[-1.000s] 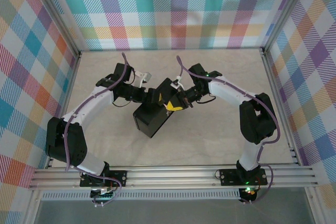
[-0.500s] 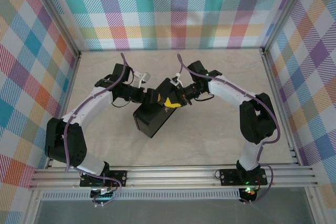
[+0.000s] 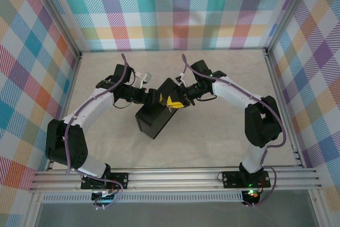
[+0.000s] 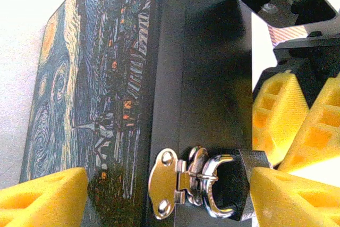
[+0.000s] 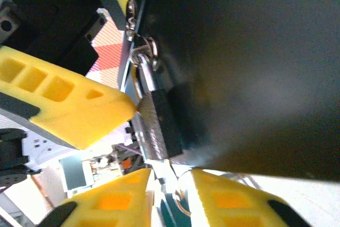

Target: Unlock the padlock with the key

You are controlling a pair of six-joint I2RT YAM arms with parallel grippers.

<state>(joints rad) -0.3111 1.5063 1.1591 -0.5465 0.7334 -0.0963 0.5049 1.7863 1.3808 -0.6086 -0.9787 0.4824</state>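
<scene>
The padlock [image 5: 159, 123] hangs off the hasp [image 4: 166, 184] on the dark front wall of the starry tin [image 4: 95, 94]. Its shackle [image 4: 212, 187] is threaded through the loop there. The long axis runs along the tin's front, away from the painted lid, shackle end at the hasp, keyway end pointing at the right hand [image 5: 171, 176].

That hand is the nearer one and sits in line with the body. Its fingers are a narrow gap apart, with what looks like the key [image 5: 171, 195] between them at the lock's foot. I can't tell whether the pads are pinching it.

The left hand [image 3: 154, 98] comes in from the other side, spread wide and gripping nothing I can make out. In the left wrist view one finger [image 4: 42, 198] lies over the painted lid and the other [image 4: 292, 200] sits right against the padlock body, bracing it by the look of things.

Any turn has to be about that long axis, and room is tight, with yellow fingers of both hands close around the lock and the tin wall just beside it.

Farther out it's easy. The tin sits askew mid-tabletop [image 3: 212, 136], well apart from the frame rails and the plaid walls.
</scene>
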